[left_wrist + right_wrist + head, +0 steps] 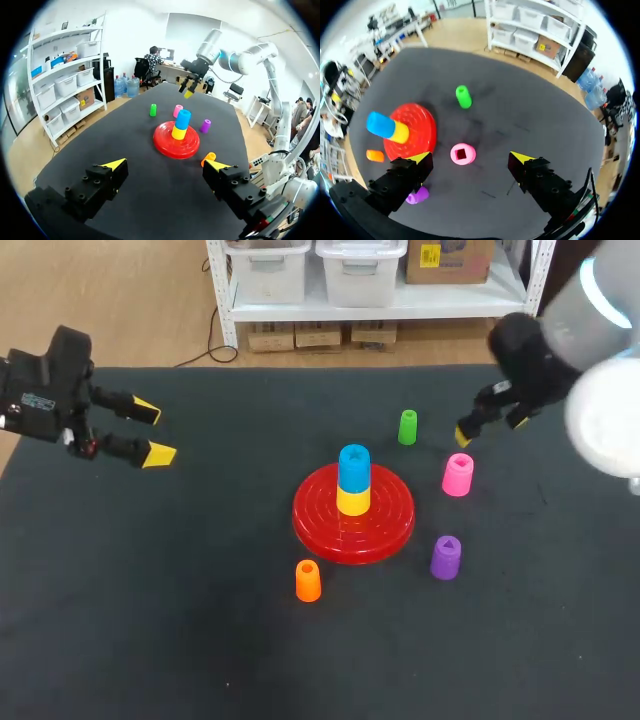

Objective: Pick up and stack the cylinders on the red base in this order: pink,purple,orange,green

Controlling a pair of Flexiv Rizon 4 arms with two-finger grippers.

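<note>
Pink cylinder [457, 475] stands apart from red base [390, 525], green cylinder [407, 427] and purple cylinder [446, 557], accessible all round.

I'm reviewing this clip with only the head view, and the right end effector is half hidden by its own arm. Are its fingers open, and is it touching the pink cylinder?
Observer: The right wrist view shows the right end effector open, with its fingers spread wide. The pink cylinder stands upright ahead of it, in line with the gap, untouched.
Operator: I can't make out the top of that cylinder. What shape is the opening?
Observer: It is square, as the right wrist view shows looking down on it.
</note>
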